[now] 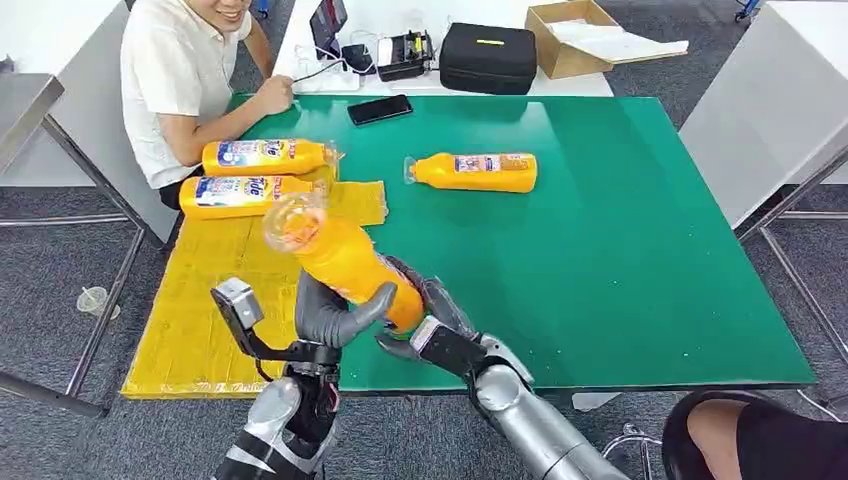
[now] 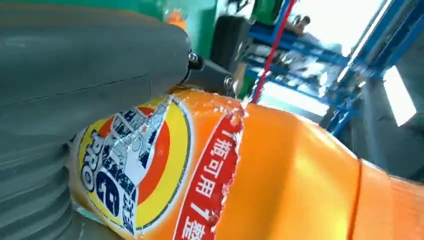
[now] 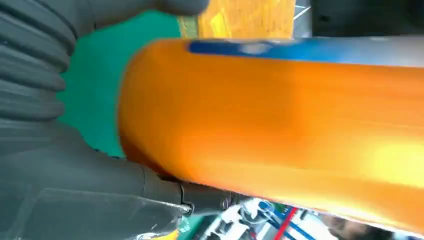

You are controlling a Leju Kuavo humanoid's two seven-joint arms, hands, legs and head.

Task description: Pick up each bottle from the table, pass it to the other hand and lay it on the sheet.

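Both hands grip 1 bottle (image 1: 345, 262) mid-handover, left hand (image 1: 335, 315) at its middle and right hand (image 1: 425, 320) at its base, neck tilting away toward the sheet (image 1: 200, 320) beyond the left hand.

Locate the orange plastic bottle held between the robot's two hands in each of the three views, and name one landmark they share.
Head view: orange plastic bottle, lower centre, tilted.
Left wrist view: its label side, across most of the picture.
Right wrist view: its plain side, across the middle.
Shared landmark: green table.
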